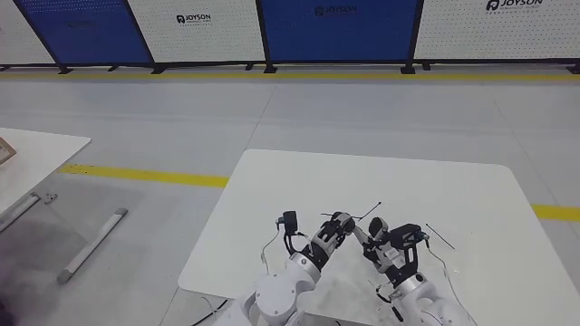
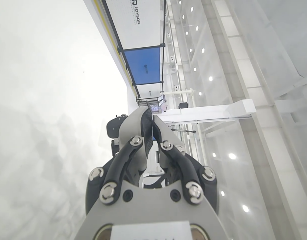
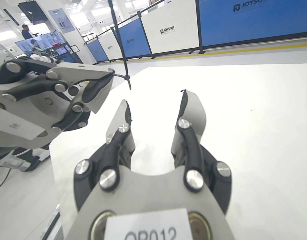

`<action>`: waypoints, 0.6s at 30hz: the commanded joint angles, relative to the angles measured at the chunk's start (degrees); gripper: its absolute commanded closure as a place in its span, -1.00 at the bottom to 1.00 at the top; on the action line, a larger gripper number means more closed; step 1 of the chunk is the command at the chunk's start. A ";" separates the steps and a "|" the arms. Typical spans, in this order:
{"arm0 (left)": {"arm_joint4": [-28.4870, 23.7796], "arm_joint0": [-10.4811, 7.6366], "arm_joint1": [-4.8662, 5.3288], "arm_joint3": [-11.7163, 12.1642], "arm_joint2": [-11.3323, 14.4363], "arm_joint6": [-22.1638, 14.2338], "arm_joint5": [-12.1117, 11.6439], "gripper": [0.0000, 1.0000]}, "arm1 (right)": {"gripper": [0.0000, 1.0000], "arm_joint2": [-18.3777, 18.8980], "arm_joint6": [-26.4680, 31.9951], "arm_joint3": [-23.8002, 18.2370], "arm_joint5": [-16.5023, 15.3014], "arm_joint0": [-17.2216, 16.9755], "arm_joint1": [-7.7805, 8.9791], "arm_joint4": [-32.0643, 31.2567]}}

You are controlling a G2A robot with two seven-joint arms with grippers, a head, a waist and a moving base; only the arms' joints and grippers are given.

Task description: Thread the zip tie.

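1. Zip tie [image 3: 127, 78], black. It is held in the air over the near part of the table, off the surface. A short end runs into the left gripper's jaws. From a small block beside those jaws a long strap rises steeply, and a short stub pokes out below the block.
2. Left gripper [image 3: 109, 74]. Jaws are pinched together on the zip tie's short end.
3. Right gripper [image 3: 154, 96]. Jaws are spread wide and hold nothing. It sits just beside the left gripper, above the table, near the zip tie but apart from it.
4. Table [image 1: 471, 190], white with rounded corners.
5. Thin black strip [image 1: 440, 236]. It lies flat on the table, on the right gripper's outer side.
6. Barrier panels [image 1: 335, 9], blue and white, stand beyond a yellow floor line [image 1: 145, 175].
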 commanded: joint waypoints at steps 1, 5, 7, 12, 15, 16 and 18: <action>0.14 0.11 0.02 -0.11 -0.03 -0.11 -0.01 1.00 | 0.30 0.14 -0.35 -0.14 0.17 -0.02 0.04 0.03; 0.38 0.33 0.09 -0.37 -0.22 -0.30 0.03 1.00 | 0.34 0.01 -0.27 -0.59 0.32 -0.16 0.13 -0.31; 0.60 0.40 0.11 -0.46 -0.23 -0.42 0.02 1.00 | 0.40 -0.35 0.09 -0.73 0.03 -0.13 0.16 -0.68; 0.91 0.48 0.09 -0.55 0.08 -0.49 0.04 1.00 | 0.44 -0.84 0.43 -0.56 -0.23 0.18 0.20 -0.86; 1.14 0.48 0.09 -0.55 0.22 -0.50 0.08 1.00 | 0.46 -0.87 -0.10 -0.74 -0.19 0.13 0.24 -0.78; 1.17 0.49 0.08 -0.55 0.24 -0.49 0.07 1.00 | 0.48 -0.85 -0.18 -0.81 -0.17 0.09 0.27 -0.80; 1.22 0.55 0.06 -0.57 0.42 -0.43 0.01 1.00 | 0.46 -0.84 -0.26 -0.96 -0.29 0.02 0.31 -0.64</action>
